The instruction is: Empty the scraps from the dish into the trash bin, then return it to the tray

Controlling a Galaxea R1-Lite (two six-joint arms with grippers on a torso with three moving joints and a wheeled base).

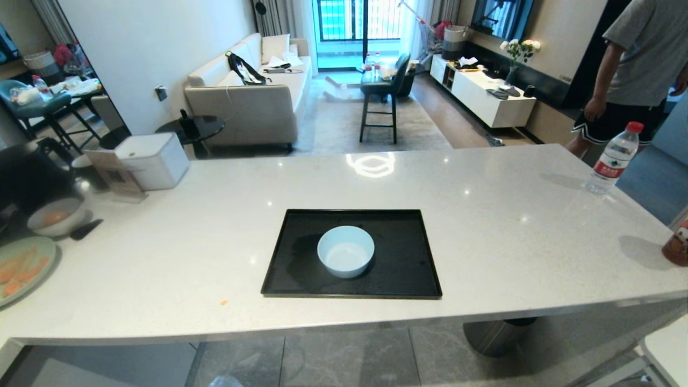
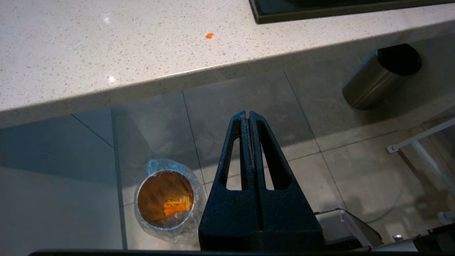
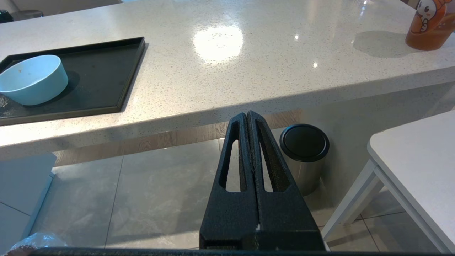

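Worktop (image 1: 484,215) carries my tray (image 1: 408,279) near its front edge, empty dish (image 1: 345,251) back inside; scraps (image 2: 174,206) in bin (image 2: 165,201); both grippers (image 2: 249,115) (image 3: 247,115) pressed together, empty — task looks done.

Water bottle (image 1: 613,158) upright at far right of my countertop (image 1: 484,215). Orange cartoon cup (image 3: 432,25) at right edge. White box (image 1: 153,159) far left. Steel bin (image 3: 305,156) on floor beneath counter. Person (image 1: 634,70) standing far right.
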